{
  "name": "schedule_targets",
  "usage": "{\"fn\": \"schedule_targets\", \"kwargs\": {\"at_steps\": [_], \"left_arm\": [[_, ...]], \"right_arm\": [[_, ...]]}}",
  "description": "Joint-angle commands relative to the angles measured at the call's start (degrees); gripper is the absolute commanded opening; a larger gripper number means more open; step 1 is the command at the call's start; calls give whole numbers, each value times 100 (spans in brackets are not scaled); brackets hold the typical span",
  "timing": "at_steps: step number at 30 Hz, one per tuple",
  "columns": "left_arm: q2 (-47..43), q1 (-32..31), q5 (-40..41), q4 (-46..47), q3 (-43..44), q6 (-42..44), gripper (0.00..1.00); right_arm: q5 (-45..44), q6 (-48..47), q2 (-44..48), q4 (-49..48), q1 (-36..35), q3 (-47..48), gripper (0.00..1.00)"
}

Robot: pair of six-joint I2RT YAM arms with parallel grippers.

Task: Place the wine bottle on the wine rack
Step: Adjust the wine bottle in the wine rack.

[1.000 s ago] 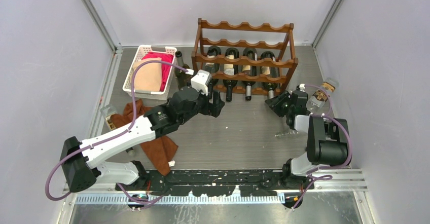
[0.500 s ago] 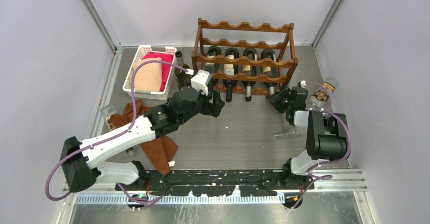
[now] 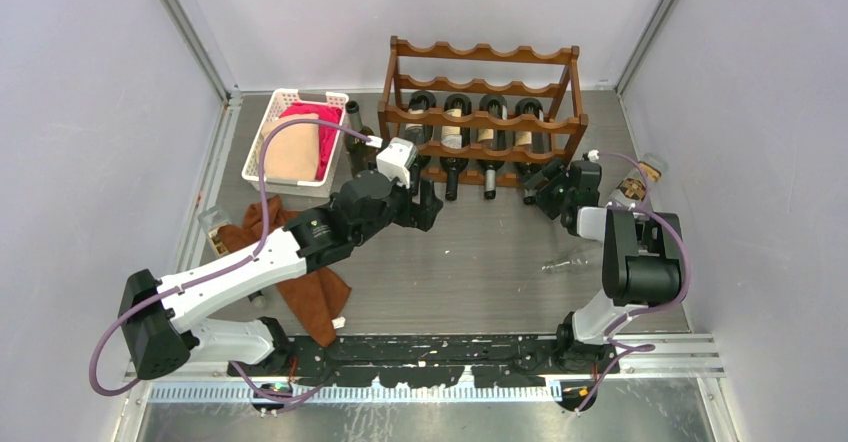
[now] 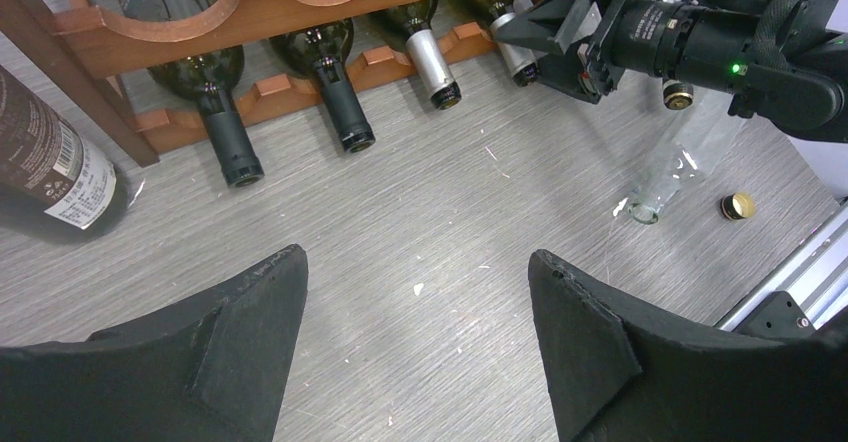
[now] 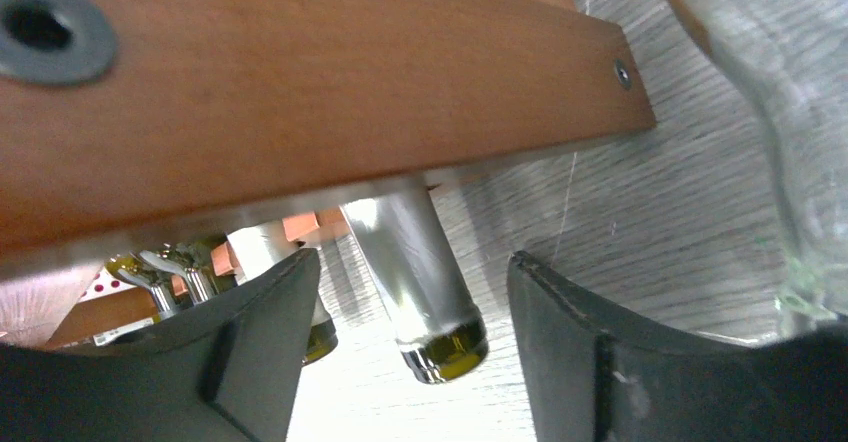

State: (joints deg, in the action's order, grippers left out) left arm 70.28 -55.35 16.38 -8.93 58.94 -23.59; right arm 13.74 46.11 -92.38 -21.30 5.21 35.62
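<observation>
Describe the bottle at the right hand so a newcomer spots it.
Find the dark reddish-brown wooden wine rack; one row holds four dark glass bottles, necks poking out front. It is the rightmost bottle, its silver-foil neck between the right hand's open fingers; the two leftmost have black caps.

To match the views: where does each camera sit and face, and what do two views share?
Top external: above and behind, looking down on the wine rack; both arms show.
Left wrist: faces the rack's front; open left gripper shows.
Right wrist: by a rack board; open right gripper flanks a silver bottle neck.
Wrist views share that neck.
</observation>
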Motion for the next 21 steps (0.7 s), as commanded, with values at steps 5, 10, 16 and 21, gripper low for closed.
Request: {"fn": "schedule_targets", "kwargs": {"at_steps": [5, 10, 16, 21], "left_arm": [[-358, 33, -6, 206, 365, 108, 81], [-566, 40, -155, 116, 584, -32, 81], [-741, 36, -420, 15, 902, -99, 82], [-1071, 38, -468, 25, 727, -177, 82]], "right_arm": [[669, -760, 231, 693, -20, 203, 99], [808, -1342, 806, 1122, -12, 106, 100], [752, -1929, 1519, 1899, -3, 45, 100], [778, -2688, 2070, 2491, 35, -52, 100]]}}
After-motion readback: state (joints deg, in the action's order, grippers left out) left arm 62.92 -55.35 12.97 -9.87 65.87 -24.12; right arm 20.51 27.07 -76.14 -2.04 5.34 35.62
